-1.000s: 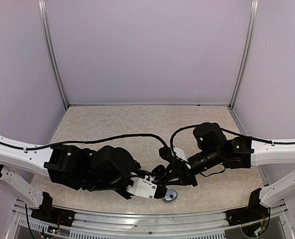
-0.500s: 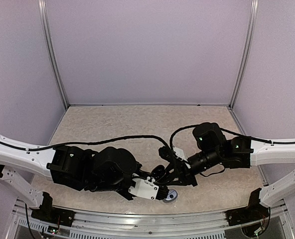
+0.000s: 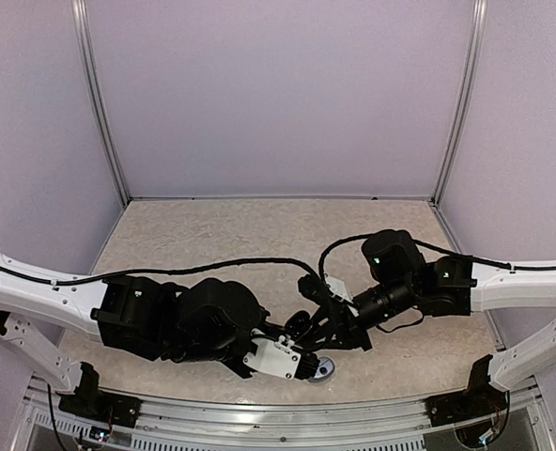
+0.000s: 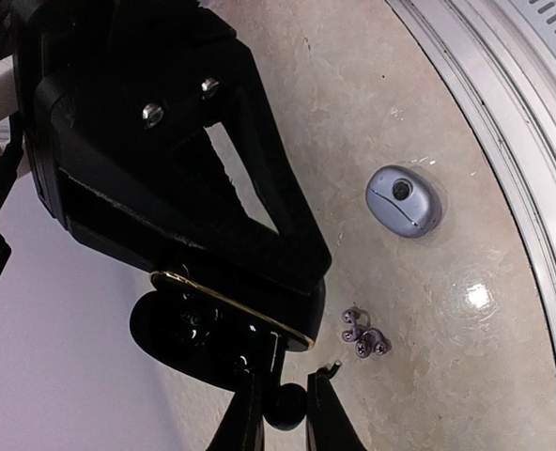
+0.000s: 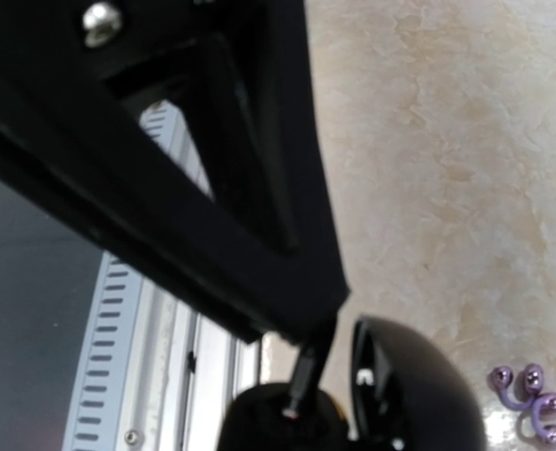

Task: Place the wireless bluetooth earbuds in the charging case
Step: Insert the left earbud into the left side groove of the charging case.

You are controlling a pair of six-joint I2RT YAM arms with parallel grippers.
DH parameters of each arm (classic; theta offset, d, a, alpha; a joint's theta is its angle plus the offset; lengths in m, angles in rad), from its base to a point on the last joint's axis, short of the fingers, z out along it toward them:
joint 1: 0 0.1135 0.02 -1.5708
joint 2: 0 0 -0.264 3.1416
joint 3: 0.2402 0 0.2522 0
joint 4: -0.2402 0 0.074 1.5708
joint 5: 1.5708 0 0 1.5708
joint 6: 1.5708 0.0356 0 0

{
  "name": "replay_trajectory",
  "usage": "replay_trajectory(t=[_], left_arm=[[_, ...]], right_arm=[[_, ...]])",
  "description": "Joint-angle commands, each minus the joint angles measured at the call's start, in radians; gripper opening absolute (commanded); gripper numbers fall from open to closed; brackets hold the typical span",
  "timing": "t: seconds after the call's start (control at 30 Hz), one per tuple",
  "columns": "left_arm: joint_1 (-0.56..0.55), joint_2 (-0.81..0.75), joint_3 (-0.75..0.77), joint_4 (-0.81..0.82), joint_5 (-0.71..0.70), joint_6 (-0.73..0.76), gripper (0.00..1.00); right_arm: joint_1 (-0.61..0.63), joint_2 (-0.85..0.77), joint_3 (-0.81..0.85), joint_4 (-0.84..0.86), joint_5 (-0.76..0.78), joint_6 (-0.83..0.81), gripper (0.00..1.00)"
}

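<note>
1. Top view: showed the left gripper and right gripper meeting tip to tip at lower centre over the table, just left of a grey oval piece. Against the earlier frames, found the left wrist nudged rightward and the right wrist practically still, with the grey oval piece unmoved.
2. Left wrist view: showed its own fingers nearly closed, the right gripper's seemingly clamped on the dark, gold-rimmed charging case at lower left. At bottom centre, caught the left gripper's tips pinched on what looked like a glossy black earbud. Placed the pinkish-tipped earbuds loose on the table right of centre, below the grey oval piece.
3. Right wrist view: gave mostly dark fingers, a glossy black curve at the bottom edge, and the pinkish-tipped earbuds in the lower right corner. Judged the buds light, hard and slippery, so best pinched gently across the body with the very fingertips.
</note>
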Motion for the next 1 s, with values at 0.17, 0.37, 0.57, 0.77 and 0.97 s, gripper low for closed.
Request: replay_trajectory(t=[0.17,0.37,0.57,0.77,0.97], left_arm=[[-0.019,0.04,0.03,-0.012,0.026,0.044,0.11],[-0.026,0.059,0.04,-0.016,0.011,0.059,0.11],[-0.03,0.083,0.057,-0.014,-0.011,0.06,0.11],[-0.031,0.08,0.061,0.013,0.016,0.06,0.14],[-0.031,0.075,0.057,0.031,-0.011,0.072,0.21]], right_arm=[[-0.017,0.04,0.059,0.028,-0.043,0.054,0.0],[-0.035,0.055,0.067,0.046,-0.067,0.115,0.0],[-0.067,0.062,0.065,0.089,-0.108,0.182,0.0],[-0.074,0.041,0.032,0.16,-0.143,0.171,0.0],[-0.073,0.015,-0.007,0.215,-0.157,0.149,0.0]])
